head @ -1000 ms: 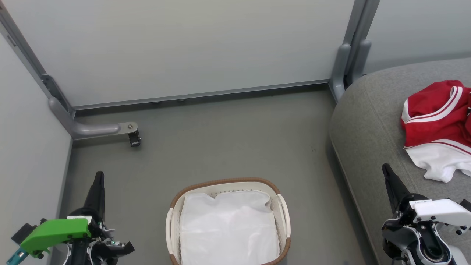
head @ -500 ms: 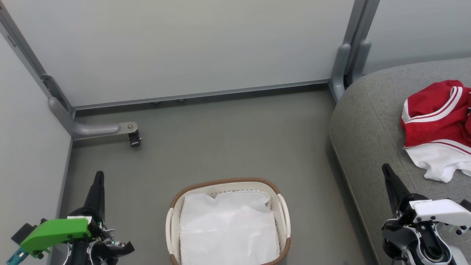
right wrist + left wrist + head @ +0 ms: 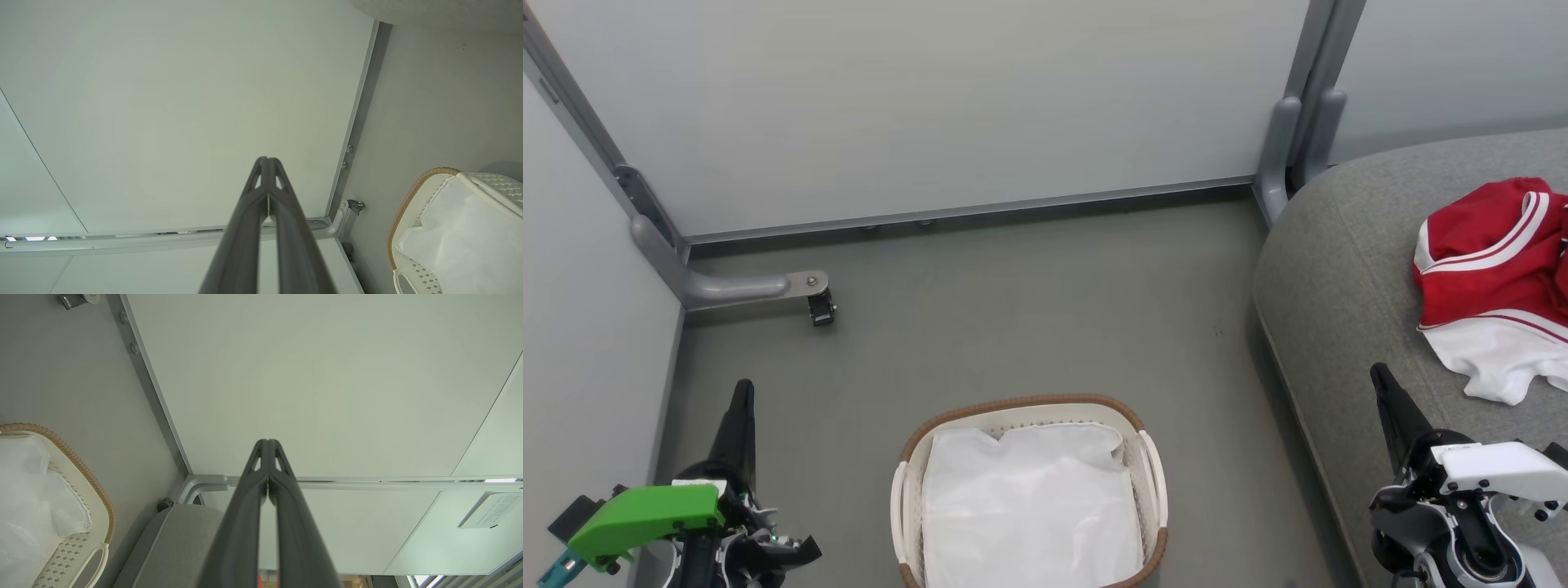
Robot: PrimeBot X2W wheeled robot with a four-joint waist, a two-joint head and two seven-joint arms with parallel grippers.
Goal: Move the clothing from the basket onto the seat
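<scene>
head view: clothing [image 3: 1486, 269] cropped at right edge; left gripper [image 3: 742, 392], right gripper [image 3: 1379, 377] closed, empty

perforated white plastic basket [image 3: 1153, 474] with woven brown rim, matt grey woven-cloth seat [image 3: 1339, 269], smooth red clothing [image 3: 1486, 253]

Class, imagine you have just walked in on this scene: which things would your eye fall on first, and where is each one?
The red clothing with white trim stands out most, heaped on the grey seat at the head view's right. Next, the white basket on the floor at bottom centre, a white liner sheet in it. The left gripper and right gripper stand shut at the lower corners.
</scene>
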